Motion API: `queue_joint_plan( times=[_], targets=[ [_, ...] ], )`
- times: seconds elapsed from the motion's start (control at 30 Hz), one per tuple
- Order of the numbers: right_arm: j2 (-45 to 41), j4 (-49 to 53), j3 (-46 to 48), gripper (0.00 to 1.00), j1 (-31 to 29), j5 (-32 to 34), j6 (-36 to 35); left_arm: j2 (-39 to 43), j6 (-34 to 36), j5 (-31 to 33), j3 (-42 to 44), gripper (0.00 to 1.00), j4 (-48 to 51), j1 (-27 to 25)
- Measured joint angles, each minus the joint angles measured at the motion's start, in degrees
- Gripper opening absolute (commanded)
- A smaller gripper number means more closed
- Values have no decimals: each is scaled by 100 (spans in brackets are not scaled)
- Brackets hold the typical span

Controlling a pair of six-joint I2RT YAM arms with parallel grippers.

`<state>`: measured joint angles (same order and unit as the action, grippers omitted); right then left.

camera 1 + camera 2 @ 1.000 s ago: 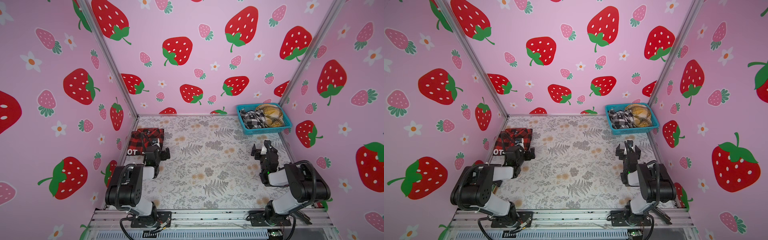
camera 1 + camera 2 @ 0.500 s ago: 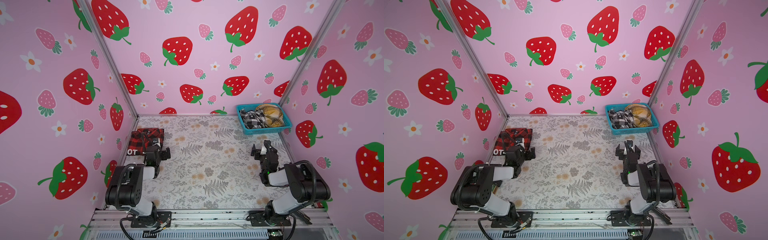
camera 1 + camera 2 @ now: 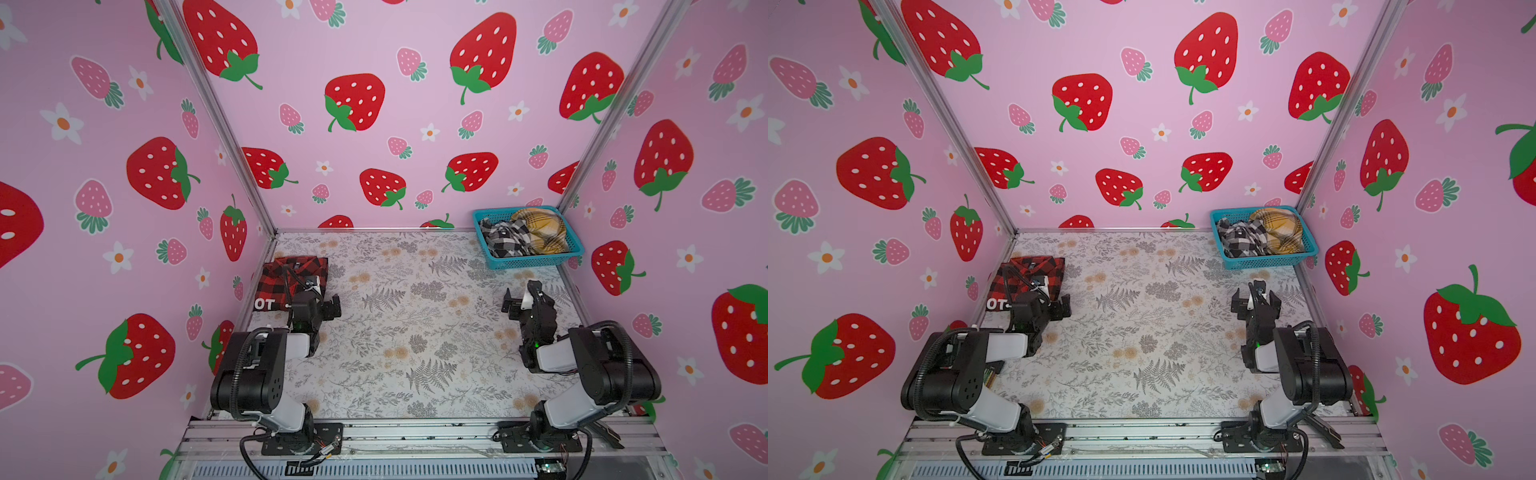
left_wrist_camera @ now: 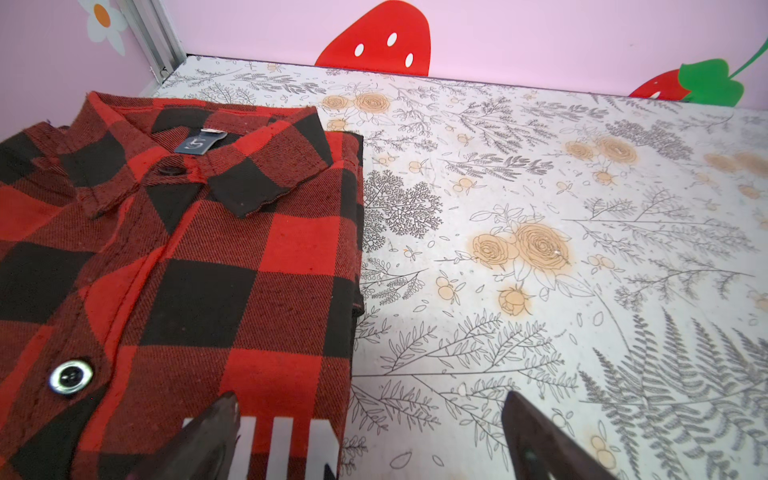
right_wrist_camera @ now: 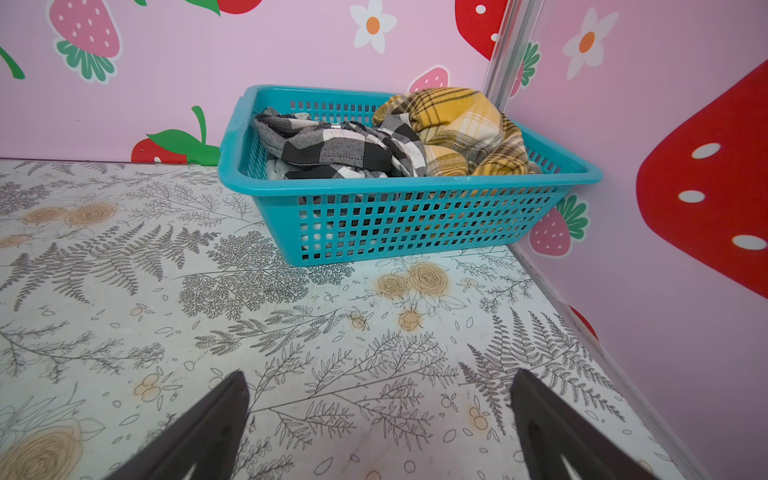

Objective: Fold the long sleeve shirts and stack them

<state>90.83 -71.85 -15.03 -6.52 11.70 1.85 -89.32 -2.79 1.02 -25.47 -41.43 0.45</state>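
In both top views the folded red shirt lies flat at the left edge of the counter, with white letters at its near end. The left gripper hangs over the shirt's near right corner, jaws spread wide and holding nothing. The right gripper hovers over bare counter on the right, also spread and empty. The basket stands in the far right corner. In it, 2 crumpled shirts touch: a black-white shirt and a yellow shirt

In the left wrist view the red shirt is buttoned at the collar. The left gripper has 1 finger over the cloth by the letters and the other over the counter. Whether it touches the cloth cannot be told

In the right wrist view the right gripper stands wide over the counter, nothing between its jaws. Ahead of it is the basket, where the black-white shirt and yellow shirt rise above the rim
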Motion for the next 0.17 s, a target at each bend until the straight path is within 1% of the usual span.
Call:
queue_joint_plan(
  times=[0.17],
  targets=[
    [0,7,-2,99,0,0,0,0,0,-44,-7,99,2,42]
  ],
)
